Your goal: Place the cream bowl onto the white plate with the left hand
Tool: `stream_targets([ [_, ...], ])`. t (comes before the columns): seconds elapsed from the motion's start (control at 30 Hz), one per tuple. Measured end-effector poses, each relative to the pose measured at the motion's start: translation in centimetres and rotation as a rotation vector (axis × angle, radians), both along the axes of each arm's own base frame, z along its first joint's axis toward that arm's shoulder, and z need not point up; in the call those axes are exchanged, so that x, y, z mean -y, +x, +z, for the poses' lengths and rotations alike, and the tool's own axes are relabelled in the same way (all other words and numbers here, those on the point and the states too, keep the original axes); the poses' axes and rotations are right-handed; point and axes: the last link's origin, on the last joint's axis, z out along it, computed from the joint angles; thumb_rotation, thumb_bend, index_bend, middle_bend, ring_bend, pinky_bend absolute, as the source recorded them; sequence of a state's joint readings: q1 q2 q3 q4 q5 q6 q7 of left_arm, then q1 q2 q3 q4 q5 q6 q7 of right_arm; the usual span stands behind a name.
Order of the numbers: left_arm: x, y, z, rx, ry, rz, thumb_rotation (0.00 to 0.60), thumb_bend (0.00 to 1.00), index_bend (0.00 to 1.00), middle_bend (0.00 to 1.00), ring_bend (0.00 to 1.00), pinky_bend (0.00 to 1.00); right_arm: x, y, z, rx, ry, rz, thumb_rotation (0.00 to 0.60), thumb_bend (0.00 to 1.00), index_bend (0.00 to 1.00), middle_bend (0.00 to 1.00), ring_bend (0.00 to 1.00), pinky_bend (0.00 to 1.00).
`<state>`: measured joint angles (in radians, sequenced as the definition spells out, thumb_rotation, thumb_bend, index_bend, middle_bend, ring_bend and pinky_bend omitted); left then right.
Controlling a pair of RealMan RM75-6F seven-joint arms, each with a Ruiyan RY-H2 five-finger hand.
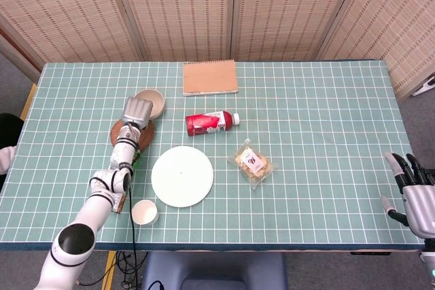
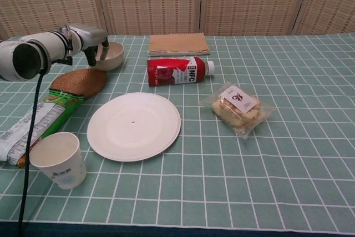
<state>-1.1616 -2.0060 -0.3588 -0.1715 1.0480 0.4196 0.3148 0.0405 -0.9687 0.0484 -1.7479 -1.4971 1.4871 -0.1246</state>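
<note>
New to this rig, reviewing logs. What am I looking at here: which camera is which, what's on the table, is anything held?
Two robot arms with five-finger hands at a table. The head view looks down from above; the chest view looks across from low in front. The left hand grips the cream bowl at its rim, by the woven coaster. The white plate is bare. Also there: red bottle, notebook, snack packet, paper cup, long green packet. The right hand waits open, off the table's edge.

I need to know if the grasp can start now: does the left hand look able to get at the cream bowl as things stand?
Probably yes. The left hand is already at the near rim of the cream bowl, fingers hanging by it, with nothing between them. The woven coaster lies nearer, out of the way. Whether it grips yet is unclear.
</note>
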Motion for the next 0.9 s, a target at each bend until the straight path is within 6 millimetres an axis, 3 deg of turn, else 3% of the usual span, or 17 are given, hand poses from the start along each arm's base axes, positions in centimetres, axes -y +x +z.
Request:
stream_targets([
  [0.57, 0.4, 0.0, -0.4, 0.007, 0.016, -0.012, 0.6, 0.41, 0.64, 0.98, 0.95, 1.0, -0.2, -0.1, 0.2, 0.01, -0.006, -0.002, 0.6, 0.29, 0.0, 0.1, 0.02, 0.18],
  [0.9, -0.1, 0.4, 0.9, 0.053, 0.048, -0.043, 0.6, 0.4, 0.66, 0.98, 0.95, 1.0, -0.3, -0.2, 0.4, 0.013, -0.013, 0.001, 0.6, 0.29, 0.0, 0.1, 0.02, 0.18],
])
